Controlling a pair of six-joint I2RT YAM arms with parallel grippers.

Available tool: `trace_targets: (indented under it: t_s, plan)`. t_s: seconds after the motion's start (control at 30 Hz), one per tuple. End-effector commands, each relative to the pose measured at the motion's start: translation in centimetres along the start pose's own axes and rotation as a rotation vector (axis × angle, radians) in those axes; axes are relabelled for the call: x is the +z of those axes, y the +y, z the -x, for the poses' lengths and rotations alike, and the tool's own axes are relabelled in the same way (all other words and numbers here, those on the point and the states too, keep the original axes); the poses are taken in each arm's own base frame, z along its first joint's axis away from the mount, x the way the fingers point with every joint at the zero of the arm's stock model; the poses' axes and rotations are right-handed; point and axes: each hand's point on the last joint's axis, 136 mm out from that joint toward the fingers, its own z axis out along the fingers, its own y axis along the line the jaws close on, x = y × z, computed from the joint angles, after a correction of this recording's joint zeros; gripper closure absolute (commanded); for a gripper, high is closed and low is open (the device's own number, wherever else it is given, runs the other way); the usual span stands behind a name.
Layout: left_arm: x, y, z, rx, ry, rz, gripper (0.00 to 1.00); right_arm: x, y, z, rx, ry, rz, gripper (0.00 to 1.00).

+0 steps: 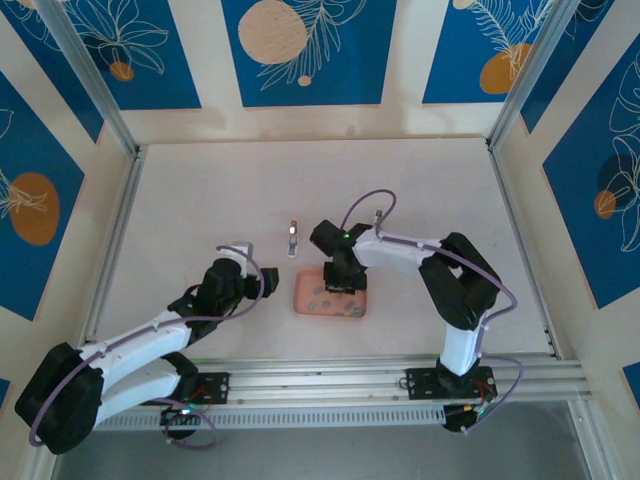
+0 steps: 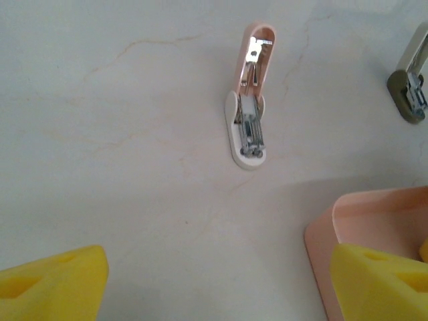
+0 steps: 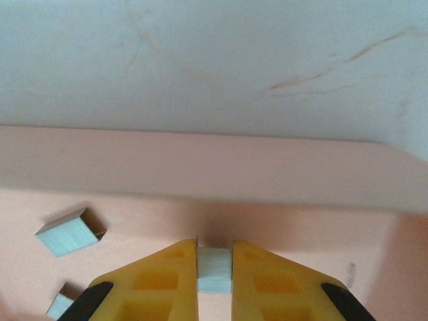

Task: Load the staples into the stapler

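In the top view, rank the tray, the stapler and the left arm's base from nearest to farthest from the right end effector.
1. Tray, right under the right end effector.
2. Stapler, on the table ahead and to its left.
3. Left arm's base, far off at the near edge.

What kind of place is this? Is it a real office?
Probably a robot practice booth, not an office: two robot arms bolted to a metal rail, a pale table, and blue flowery panels walling it in.
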Motion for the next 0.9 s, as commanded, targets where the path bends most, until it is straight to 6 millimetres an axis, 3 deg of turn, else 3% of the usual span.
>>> trace_targets:
  t_s: [0.0, 0.1, 0.23, 0.53, 0.87]
  plan:
    - [0.1, -0.1, 2.6, -0.007, -0.119, 0.012, 0.14, -3.7, 0.0, 2.6, 0.018, -0.192, 0.061, 0.84]
    - [0.4, -0.4, 3.9, 0.042, -0.146, 0.019, 0.14, -5.5, -1.0, 3.9, 0.043, -0.254, 0.083, 0.84]
    - [1.6, -1.1, 4.9, 0.095, -0.138, 0.025, 0.13, -6.4, -3.1, 6.2, 0.082, -0.282, 0.108, 0.84]
    - [4.2, -1.5, 6.5, 0.037, -0.164, 0.058, 0.14, -5.4, -7.6, 11.0, 0.137, -0.284, 0.107, 0.84]
    - [6.1, -1.6, 6.7, 0.041, -0.143, 0.088, 0.14, -4.2, -9.3, 15.0, 0.113, -0.285, 0.084, 0.84]
